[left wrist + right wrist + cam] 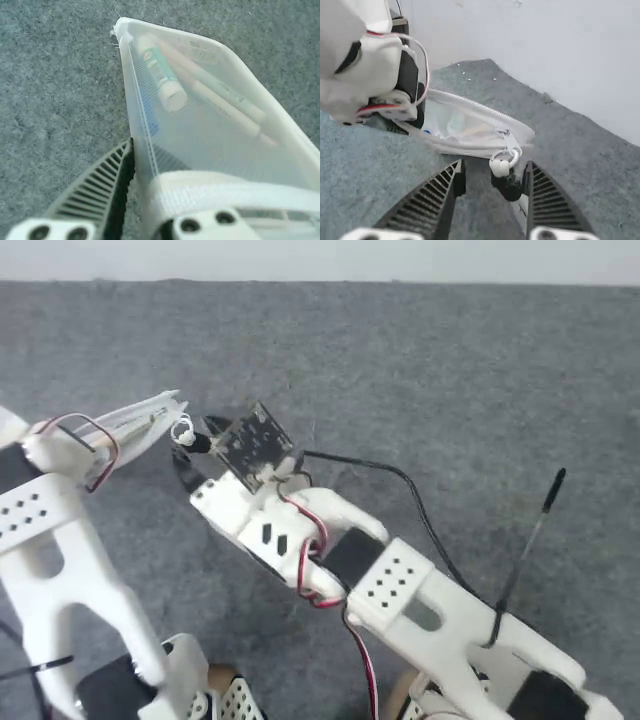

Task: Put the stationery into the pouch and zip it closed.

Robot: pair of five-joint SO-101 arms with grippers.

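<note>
— Left wrist view: how will the pouch handle?
— Soft and light, probably. The left gripper clamps one end, clear of the table.
— Where to take hold?
— At the small zip pull, between the right gripper's spread jaws.

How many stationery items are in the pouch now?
3: a capped tube by the zipper, a greenish pen and a cream pen beside it. A blue shape may be a fourth.
</note>
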